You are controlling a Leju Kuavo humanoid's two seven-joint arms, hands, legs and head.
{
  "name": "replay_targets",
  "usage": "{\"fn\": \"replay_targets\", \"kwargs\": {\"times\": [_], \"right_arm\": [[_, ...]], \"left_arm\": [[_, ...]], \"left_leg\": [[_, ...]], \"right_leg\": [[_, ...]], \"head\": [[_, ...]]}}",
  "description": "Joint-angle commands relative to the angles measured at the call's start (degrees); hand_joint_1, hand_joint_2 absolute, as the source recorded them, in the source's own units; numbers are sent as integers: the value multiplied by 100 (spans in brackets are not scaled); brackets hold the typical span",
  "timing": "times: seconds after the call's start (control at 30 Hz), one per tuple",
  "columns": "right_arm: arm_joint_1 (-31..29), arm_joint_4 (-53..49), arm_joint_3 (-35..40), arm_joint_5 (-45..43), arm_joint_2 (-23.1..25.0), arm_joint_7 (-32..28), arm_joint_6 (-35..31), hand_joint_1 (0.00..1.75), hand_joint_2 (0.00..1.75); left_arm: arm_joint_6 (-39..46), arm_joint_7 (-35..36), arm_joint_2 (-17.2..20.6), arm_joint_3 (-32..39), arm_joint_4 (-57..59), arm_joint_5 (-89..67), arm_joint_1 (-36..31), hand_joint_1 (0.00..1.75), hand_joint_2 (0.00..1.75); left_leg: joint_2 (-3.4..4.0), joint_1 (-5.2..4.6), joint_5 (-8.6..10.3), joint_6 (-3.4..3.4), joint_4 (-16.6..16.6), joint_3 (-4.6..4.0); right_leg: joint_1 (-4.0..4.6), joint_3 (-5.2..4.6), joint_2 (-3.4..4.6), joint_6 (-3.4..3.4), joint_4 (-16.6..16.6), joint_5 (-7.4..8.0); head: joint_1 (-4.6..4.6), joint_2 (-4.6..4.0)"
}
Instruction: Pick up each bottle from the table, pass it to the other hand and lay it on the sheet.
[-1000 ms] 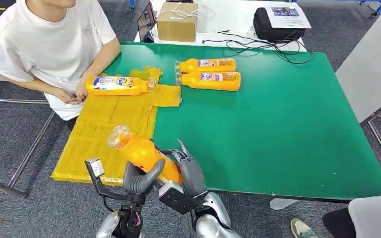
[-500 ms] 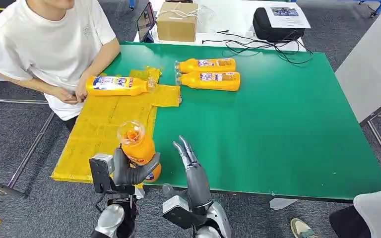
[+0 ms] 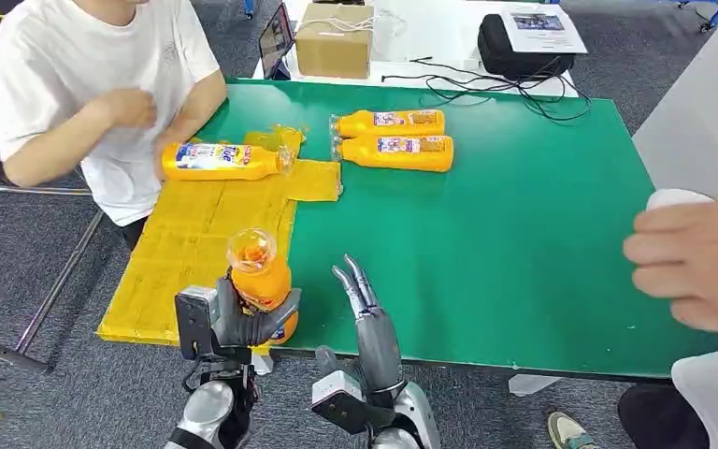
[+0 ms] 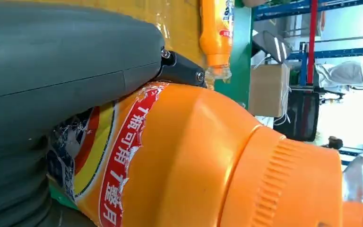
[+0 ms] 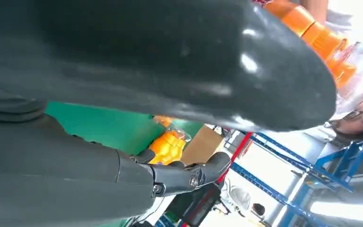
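While the left hand (image 3: 243,321) grasps the upright bottle (image 3: 260,276), the right hand (image 3: 366,313) beside it is released.

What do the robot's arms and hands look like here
Both arms are silver metal with rounded shells. The left hand has a grey ribbed cover, thick grey thumb and a boxy grey wrist block. The right hand is grey with slim dark-tipped fingers.

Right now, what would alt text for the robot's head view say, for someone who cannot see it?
The robot's left hand holds an orange plastic bottle upright over a yellow sheet on a green table; its right hand is open beside it. Another bottle lies on the sheet, two on the table.
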Motion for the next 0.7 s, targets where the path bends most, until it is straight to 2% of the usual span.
{"fn": "replay_targets", "kwargs": {"times": [0.03, 0.1, 0.2, 0.23, 0.33, 0.43, 0.7], "right_arm": [[-112, -316, -294, -110, -61, -139, 96, 0, 0], [-96, -425, -386, -236, -7, -208, 214, 0, 0], [-77, -542, -460, -365, 13, -259, 383, 0, 0], [-82, -568, -503, -541, 35, -312, 530, 0, 0], [-77, -568, -486, -627, 49, -373, 704, 0, 0], [-112, -535, -441, -710, 59, -441, 772, 0, 0], [-135, -345, -545, -1027, 137, -553, 804, 0, 0]], "left_arm": [[544, 670, 671, 352, 1152, -2224, -1219, 175, 175], [457, 1176, 930, 437, 1688, -3301, -1693, 175, 175], [-200, 1949, 1248, 475, 2637, -4387, -2419, 175, 175], [-531, 2339, 1372, 246, 3327, -4976, -2841, 175, 175], [-1046, 2359, 1270, 183, 4328, -5346, -3478, 175, 175], [-1327, 2563, 1199, -9, 4861, -5741, -3871, 175, 175], [-2361, 3107, 1234, -501, 5465, -6515, -4522, 175, 175]], "left_leg": [[-12, 6, 3, -10, -4, 11], [-18, 9, 6, -12, -4, 15], [-15, 9, 12, -14, -3, 13], [-20, 18, 12, -23, 0, 22], [-32, 16, 21, -22, 0, 14], [-20, 12, 25, -17, 0, 9], [-22, 27, 9, -28, 16, 23]], "right_leg": [[4, 13, -2, -11, -2, -1], [7, 18, -5, -14, -1, -1], [8, 17, -3, -14, 0, 1], [15, 26, -2, -21, 2, -2], [13, 23, -18, -15, 4, -2], [9, 15, -11, -12, 7, 3], [23, 31, 0, -35, 16, -3]], "head": [[0, 0], [2, 0], [0, 0], [2, 0], [2, 0], [2, 0], [0, 0]]}}
